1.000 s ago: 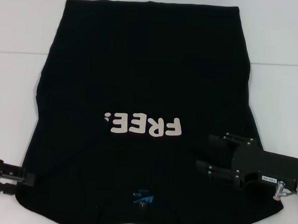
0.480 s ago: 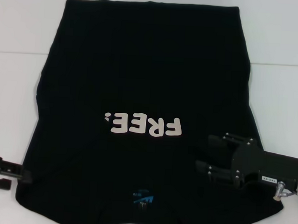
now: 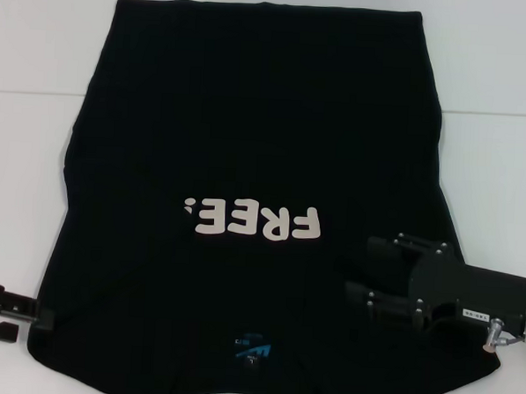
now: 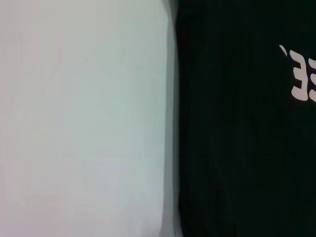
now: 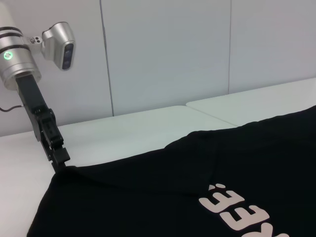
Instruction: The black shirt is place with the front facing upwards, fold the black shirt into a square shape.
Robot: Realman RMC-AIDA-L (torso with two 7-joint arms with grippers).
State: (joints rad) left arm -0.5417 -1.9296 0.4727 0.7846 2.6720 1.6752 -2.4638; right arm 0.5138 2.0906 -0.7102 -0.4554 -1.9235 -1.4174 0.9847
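The black shirt [image 3: 257, 144] lies spread flat on the white table, front up, with the pale "FREE!" lettering [image 3: 251, 220] and the blue neck label [image 3: 251, 346] towards me. It also shows in the left wrist view [image 4: 237, 148] and the right wrist view [image 5: 197, 173]. My left gripper [image 3: 45, 315] is at the shirt's near left edge, open. In the right wrist view, the left gripper [image 5: 61, 160] is at a slightly raised corner. My right gripper [image 3: 360, 267] hovers open over the shirt's near right part, holding nothing.
The white table [image 3: 494, 174] shows bare on both sides of the shirt and in the left wrist view [image 4: 84, 123]. A seam [image 3: 30, 92] runs across the table. A pale wall [image 5: 173, 49] stands behind it.
My left gripper has drawn back a little to the left at the shirt's edge. The right gripper and the shirt have not visibly moved.
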